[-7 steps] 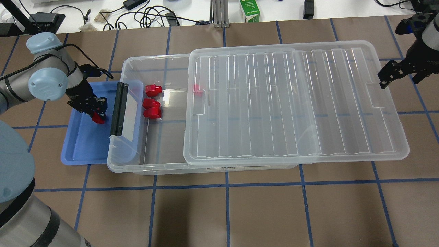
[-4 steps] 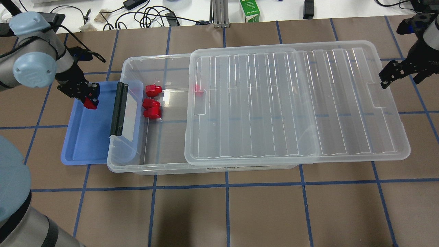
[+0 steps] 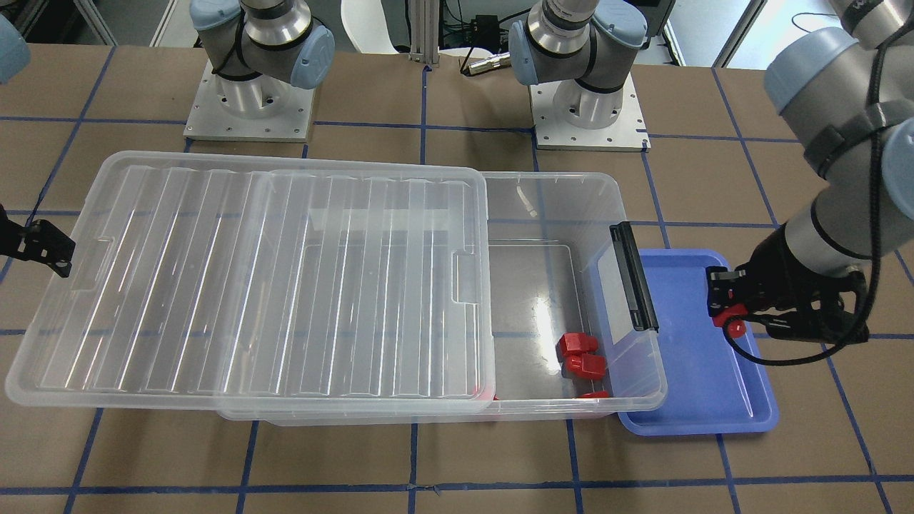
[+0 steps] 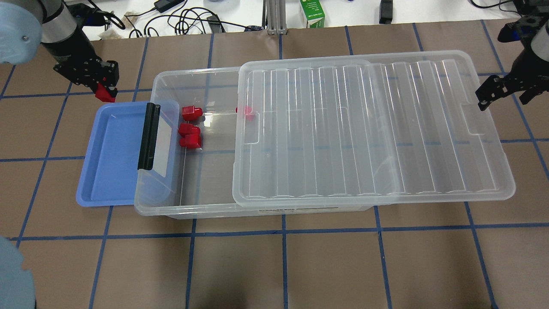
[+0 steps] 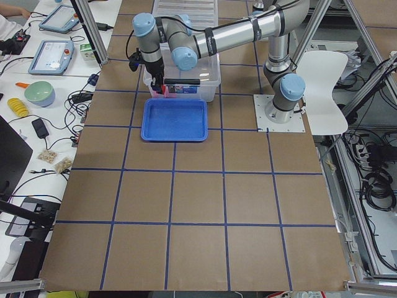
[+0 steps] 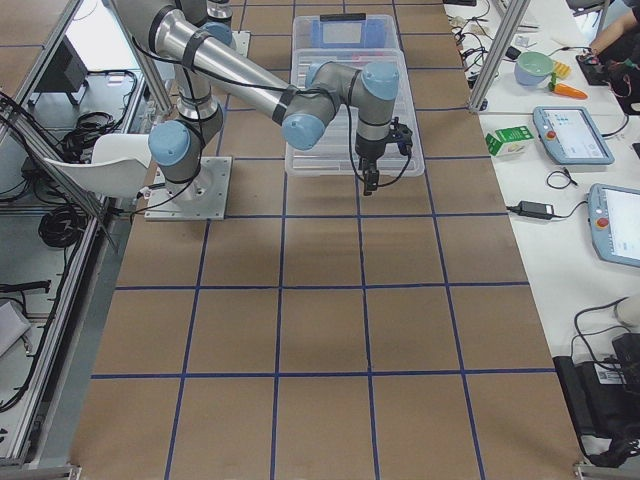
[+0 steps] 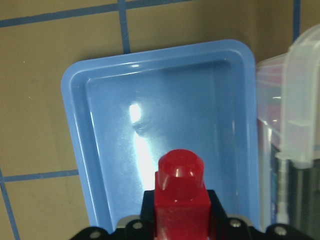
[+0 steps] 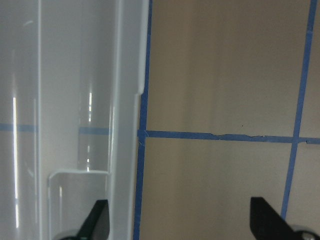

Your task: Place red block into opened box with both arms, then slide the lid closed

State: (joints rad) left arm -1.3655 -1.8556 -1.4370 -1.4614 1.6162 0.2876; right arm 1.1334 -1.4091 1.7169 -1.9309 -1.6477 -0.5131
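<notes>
Squeezing a red block (image 7: 180,197), the left end effector (image 4: 105,91) holds it high, maybe to clear the box (image 4: 158,207) beside it. The right end effector (image 4: 506,95) sits open, empty, by the lid (image 4: 364,128).

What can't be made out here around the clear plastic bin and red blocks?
Overhead view: a small red plastic block, blurred under the ribbed translucent lid.
Left wrist view: the left gripper, cut by the bottom edge behind its red block.
Right wrist view: the right gripper, fingertips cut off below.
</notes>
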